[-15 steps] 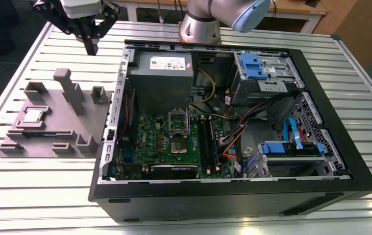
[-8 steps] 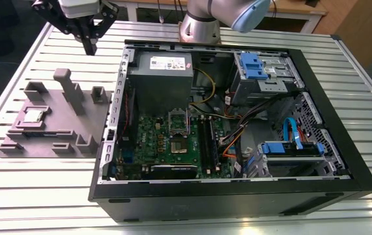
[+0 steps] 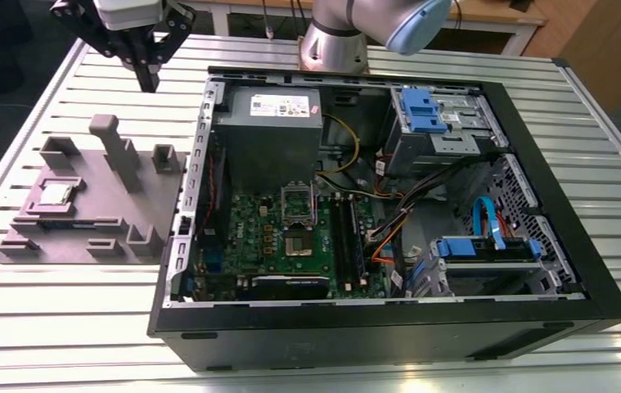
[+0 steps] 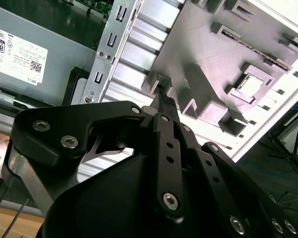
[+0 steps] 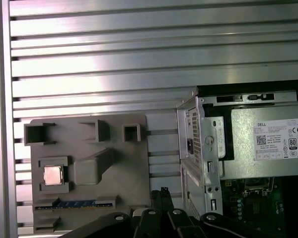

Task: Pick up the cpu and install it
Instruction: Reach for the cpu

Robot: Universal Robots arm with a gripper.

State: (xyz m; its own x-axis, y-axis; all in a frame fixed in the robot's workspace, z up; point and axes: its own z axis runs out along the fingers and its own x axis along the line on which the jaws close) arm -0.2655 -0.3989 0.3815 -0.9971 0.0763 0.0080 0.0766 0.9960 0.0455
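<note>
— What are you made of?
— My jaws are matte black linkage bars studded with silver hex-socket screws (image 4: 170, 200), under a white wrist block (image 3: 130, 11).
— And the rest?
— A silver-grey metal arm tube (image 3: 332, 49) with a pale blue rounded joint cap (image 3: 417, 24).

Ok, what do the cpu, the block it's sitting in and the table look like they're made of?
The cpu: seemingly a metal top, pale and shiny, catching the light. The block: likely plastic, grey-mauve, evenly dull and matte. The table: probably aluminium, silvery ribbed slats with a soft sheen.
</note>
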